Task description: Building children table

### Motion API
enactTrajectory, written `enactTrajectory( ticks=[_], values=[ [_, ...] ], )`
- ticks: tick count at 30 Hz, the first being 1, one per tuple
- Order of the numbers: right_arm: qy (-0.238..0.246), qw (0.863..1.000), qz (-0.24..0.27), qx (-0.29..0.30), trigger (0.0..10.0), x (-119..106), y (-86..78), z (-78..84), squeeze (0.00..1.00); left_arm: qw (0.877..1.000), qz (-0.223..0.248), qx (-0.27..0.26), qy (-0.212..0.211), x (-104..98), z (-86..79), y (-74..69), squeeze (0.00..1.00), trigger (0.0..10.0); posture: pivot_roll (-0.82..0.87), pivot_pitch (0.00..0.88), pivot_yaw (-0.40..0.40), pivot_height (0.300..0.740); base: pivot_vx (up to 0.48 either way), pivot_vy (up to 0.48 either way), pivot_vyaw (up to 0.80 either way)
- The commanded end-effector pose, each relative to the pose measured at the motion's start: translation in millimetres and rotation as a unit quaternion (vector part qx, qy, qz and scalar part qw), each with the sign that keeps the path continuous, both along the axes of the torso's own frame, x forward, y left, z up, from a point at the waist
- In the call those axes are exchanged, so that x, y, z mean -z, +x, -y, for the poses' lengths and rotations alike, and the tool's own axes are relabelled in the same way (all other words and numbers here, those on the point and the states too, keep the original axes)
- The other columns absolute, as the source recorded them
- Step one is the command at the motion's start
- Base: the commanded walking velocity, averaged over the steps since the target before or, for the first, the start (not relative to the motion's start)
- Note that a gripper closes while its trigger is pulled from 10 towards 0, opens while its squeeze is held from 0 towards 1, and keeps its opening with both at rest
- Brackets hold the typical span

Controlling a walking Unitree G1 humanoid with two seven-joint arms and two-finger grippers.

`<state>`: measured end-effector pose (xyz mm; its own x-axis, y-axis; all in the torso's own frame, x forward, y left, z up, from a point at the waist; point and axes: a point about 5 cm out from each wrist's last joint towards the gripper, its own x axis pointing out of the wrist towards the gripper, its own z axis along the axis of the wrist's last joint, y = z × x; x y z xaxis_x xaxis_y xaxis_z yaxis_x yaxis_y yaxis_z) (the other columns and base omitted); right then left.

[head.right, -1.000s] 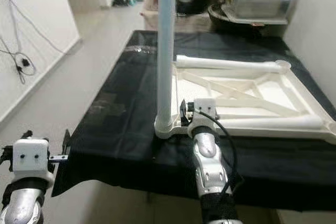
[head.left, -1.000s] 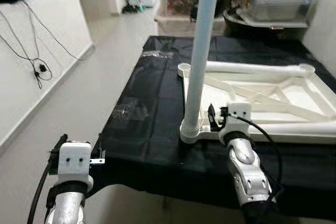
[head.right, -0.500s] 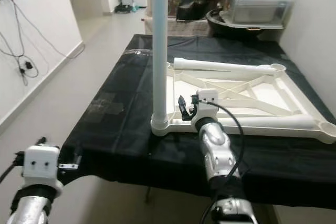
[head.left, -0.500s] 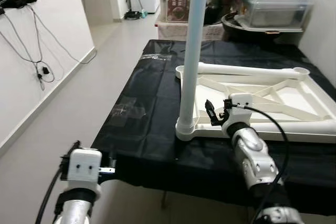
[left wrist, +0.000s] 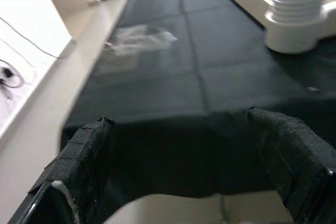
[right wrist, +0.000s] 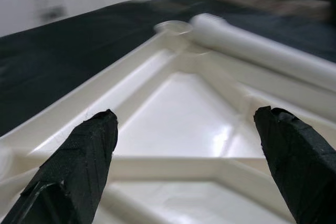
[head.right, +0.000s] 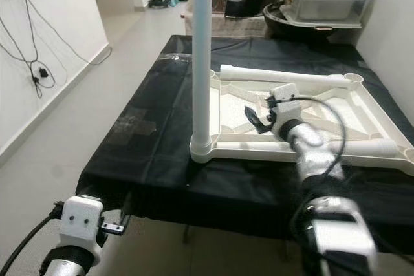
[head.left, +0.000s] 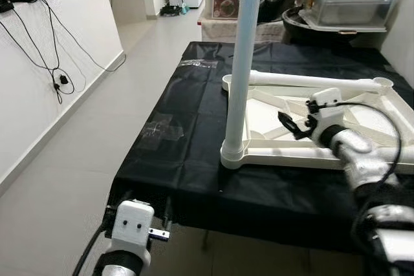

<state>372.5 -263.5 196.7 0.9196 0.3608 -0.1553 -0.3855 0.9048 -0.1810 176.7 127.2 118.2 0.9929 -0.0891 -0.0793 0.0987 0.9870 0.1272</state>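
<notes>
Worktop [head.left: 187, 134]: black-covered, beneath the right end effector and ahead of the left one.

Table top [head.right: 362, 105]: white, ribbed underside up, flat on the worktop directly under the right end effector.

Upright leg [head.left: 242, 63]: pale, socketed in the near corner, just to the left of the right end effector. Risk: a sideways swing of the arm could knock it askew or lift the frame.

Loose legs [head.left: 310, 82]: one lies along the far rail beyond the right end effector, another along the near rail. Risk: either could roll off if nudged.

Right end effector [head.left: 289, 124]: fingers spread wide, holding nothing, hovering over the ribs.

Left end effector [left wrist: 184, 177]: fingers wide apart, empty, low before the worktop's near edge. Risk: snagging the cloth.
</notes>
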Motion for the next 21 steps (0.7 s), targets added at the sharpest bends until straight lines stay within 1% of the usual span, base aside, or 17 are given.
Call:
enactTrajectory(
  ticks=[1,3,4,5,6,7,8,10,11,12,13,14,16,18,19,21],
  values=[
    [0.011,0.997,-0.033,-0.065,10.0,5,-2.0,-8.1,0.00,1.000,-0.011,0.019,-0.005,3,3.4,-2.7,0.00,10.0,0.07,0.088,0.020,0.740,0.000,0.000,0.00],
    [0.011,0.997,-0.033,-0.065,10.0,5,-2.0,-8.1,0.00,1.000,-0.011,0.019,-0.005,3,3.4,-2.7,0.00,10.0,0.07,0.088,0.020,0.740,0.000,0.000,0.00],
    [0.031,0.989,-0.058,-0.131,10.0,5,-5.9,-13.3,0.00,0.999,-0.010,0.033,-0.001,3,6.8,-4.4,0.00,10.0,0.07,0.088,0.021,0.740,0.000,0.000,0.00],
    [0.059,0.975,-0.075,-0.198,10.0,3,-10.0,-20.7,0.00,0.999,-0.010,0.041,-0.002,3,9.9,-5.7,0.00,10.0,0.07,0.088,0.024,0.740,0.000,0.000,0.00],
    [0.059,0.975,-0.075,-0.198,10.0,3,-10.0,-20.7,0.00,0.999,-0.010,0.041,-0.002,3,9.9,-5.7,0.00,10.0,0.07,0.088,0.024,0.740,0.000,0.000,0.00],
    [0.079,0.963,-0.084,-0.245,10.0,1,-12.6,-25.3,0.00,0.999,-0.011,0.045,-0.003,4,11.9,-6.6,0.00,10.0,0.07,0.088,0.024,0.740,0.000,0.000,0.00],
    [0.079,0.963,-0.084,-0.245,10.0,1,-12.6,-25.3,0.00,0.999,-0.011,0.045,-0.003,4,11.9,-6.6,0.00,10.0,0.07,0.088,0.024,0.740,0.000,0.000,0.00],
    [0.105,0.946,-0.076,-0.296,10.0,-4,-9.4,-41.1,0.00,0.999,-0.008,0.052,0.000,3,13.8,-6.7,0.00,10.0,0.08,0.088,0.022,0.740,0.000,0.000,0.00],
    [0.105,0.946,-0.076,-0.296,10.0,-4,-9.4,-41.1,0.00,0.999,-0.008,0.052,0.000,3,13.8,-6.7,0.00,10.0,0.08,0.088,0.022,0.740,0.000,0.000,0.00],
    [0.110,0.942,-0.073,-0.309,10.0,-5,-7.3,-47.3,0.00,0.999,-0.006,0.053,0.001,3,14.0,-6.7,0.00,10.0,0.08,0.088,0.022,0.740,0.000,0.000,0.00],
    [0.110,0.942,-0.073,-0.309,10.0,-5,-7.3,-47.3,0.00,0.999,-0.006,0.053,0.001,3,14.0,-6.7,0.00,10.0,0.08,0.088,0.022,0.740,0.000,0.000,0.00],
    [0.117,0.937,-0.074,-0.320,10.0,-7,-5.2,-54.1,0.00,0.998,-0.003,0.057,0.003,2,14.6,-7.1,0.00,10.0,0.08,0.089,0.020,0.740,0.000,0.000,0.00],
    [0.114,0.933,-0.073,-0.333,10.0,-6,-2.1,-64.9,0.00,0.998,0.015,0.066,-0.001,-4,17.7,-8.3,0.00,10.0,0.08,0.092,0.012,0.740,0.000,0.000,0.00],
    [0.114,0.933,-0.073,-0.333,10.0,-6,-2.1,-64.9,0.00,0.998,0.015,0.066,-0.001,-4,17.7,-8.3,0.00,10.0,0.08,0.092,0.012,0.740,0.000,0.000,0.00],
    [0.111,0.932,-0.071,-0.337,10.0,-6,-0.6,-69.7,0.00,0.996,0.030,0.078,-0.004,-9,21.4,-8.8,0.00,10.0,0.08,0.092,0.012,0.740,0.000,0.000,0.00],
    [0.111,0.932,-0.071,-0.337,10.0,-6,-0.6,-69.7,0.00,0.996,0.030,0.078,-0.004,-9,21.4,-8.8,0.00,10.0,0.08,0.092,0.012,0.740,0.000,0.000,0.00]
  ],
)
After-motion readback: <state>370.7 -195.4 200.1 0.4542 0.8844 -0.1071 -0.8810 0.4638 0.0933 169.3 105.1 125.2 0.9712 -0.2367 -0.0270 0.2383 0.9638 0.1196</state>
